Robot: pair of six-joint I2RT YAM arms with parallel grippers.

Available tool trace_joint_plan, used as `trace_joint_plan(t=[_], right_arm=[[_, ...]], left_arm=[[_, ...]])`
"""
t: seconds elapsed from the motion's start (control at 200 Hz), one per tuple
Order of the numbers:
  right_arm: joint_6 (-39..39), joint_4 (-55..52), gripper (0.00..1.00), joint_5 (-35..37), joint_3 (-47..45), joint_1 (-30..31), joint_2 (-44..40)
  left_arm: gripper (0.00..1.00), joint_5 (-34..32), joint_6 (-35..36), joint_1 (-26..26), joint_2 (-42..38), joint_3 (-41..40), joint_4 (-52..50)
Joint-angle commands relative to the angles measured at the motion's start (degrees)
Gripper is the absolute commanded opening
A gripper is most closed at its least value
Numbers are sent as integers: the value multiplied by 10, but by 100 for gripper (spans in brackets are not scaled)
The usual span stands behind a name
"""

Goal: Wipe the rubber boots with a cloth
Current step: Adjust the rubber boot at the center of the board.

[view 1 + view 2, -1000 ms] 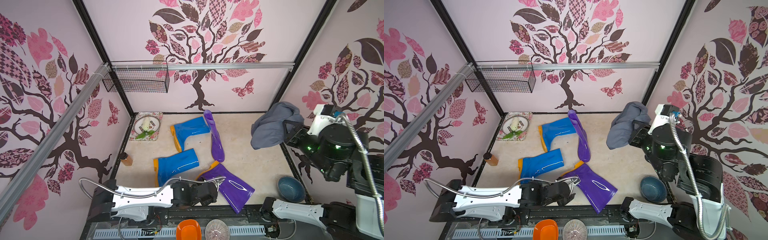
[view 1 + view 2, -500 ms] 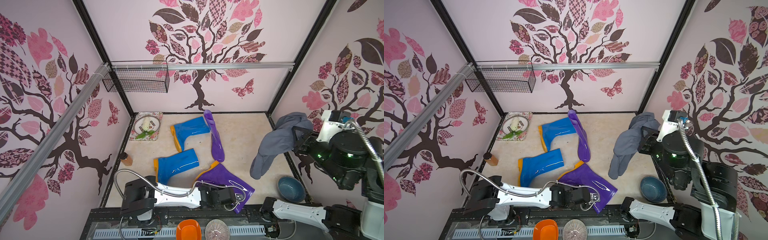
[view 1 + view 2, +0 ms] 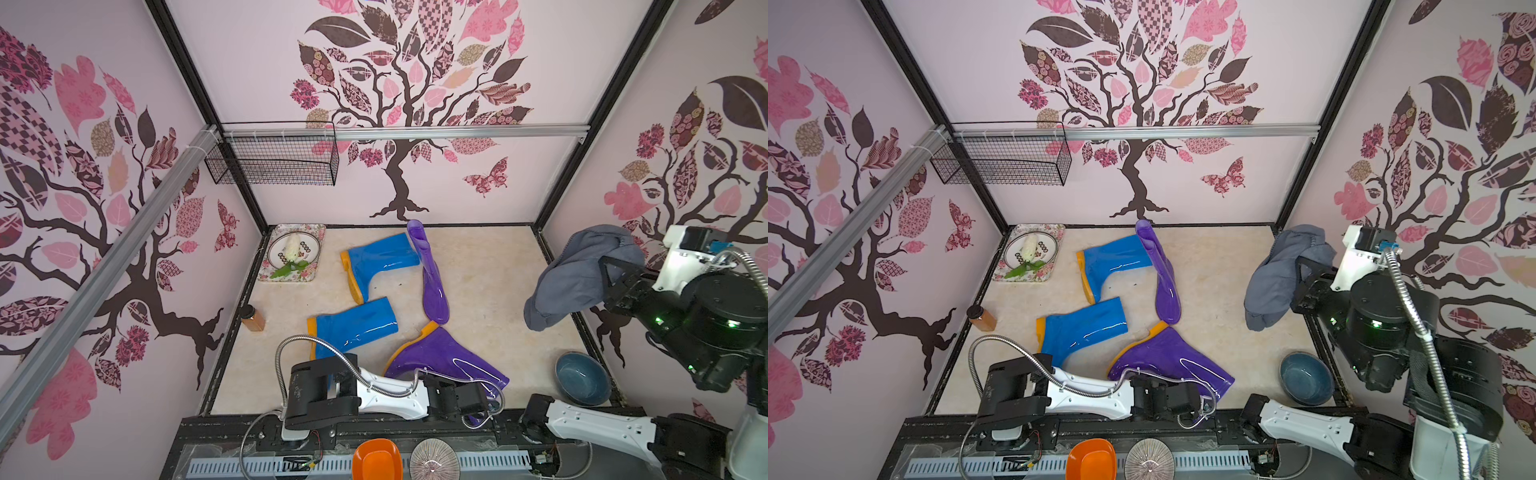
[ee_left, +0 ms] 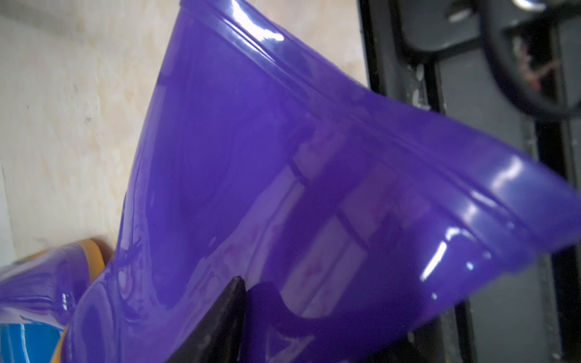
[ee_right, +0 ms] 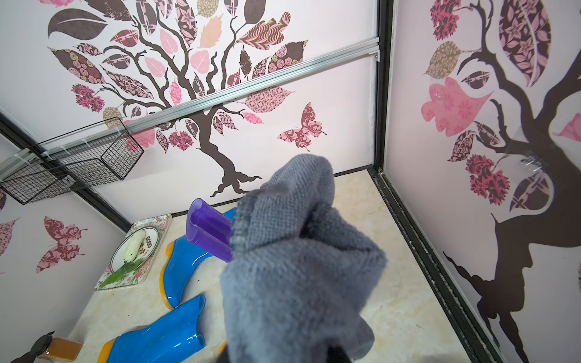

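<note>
Four rubber boots lie on the beige floor: two blue boots (image 3: 382, 259) (image 3: 353, 328), a slim purple boot (image 3: 432, 278), and a near purple boot (image 3: 440, 357) (image 4: 251, 157). My left gripper (image 3: 486, 403) (image 3: 1200, 405) (image 4: 314, 320) reaches along the front edge and is closing on the near purple boot's shaft end; one dark finger (image 4: 220, 323) presses its glossy wall. My right gripper (image 3: 611, 274) (image 3: 1308, 278) hangs high by the right wall, shut on the grey cloth (image 3: 577, 278) (image 3: 1283, 274) (image 5: 301, 267), which drapes over the fingers and hides them.
A floral tray (image 3: 266, 274) with a plate sits at the back left corner. An amber jar (image 3: 253, 320) stands by the left wall and a blue-grey bowl (image 3: 582, 376) at the front right. A wire basket (image 3: 274, 160) hangs on the back rail.
My left arm shifted right along the near purple boot and its jaws narrowed onto the shaft. The right arm with the cloth shifted toward the right wall.
</note>
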Motion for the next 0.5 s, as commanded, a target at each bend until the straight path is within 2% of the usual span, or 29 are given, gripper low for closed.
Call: trace_joint_plan(t=[0.0, 0.11, 0.28, 0.495], right_arm=[[-8, 4, 0, 19, 12, 2, -10], [-7, 1, 0, 27, 24, 3, -12], [-12, 3, 0, 74, 48, 2, -15], [-46, 31, 0, 86, 101, 4, -5]], left_arm=[[25, -20, 5, 4, 13, 35, 21], [0, -45, 2, 3, -8, 55, 14], [0, -84, 6, 6, -50, 116, 2], [0, -114, -4, 20, -84, 194, -8]])
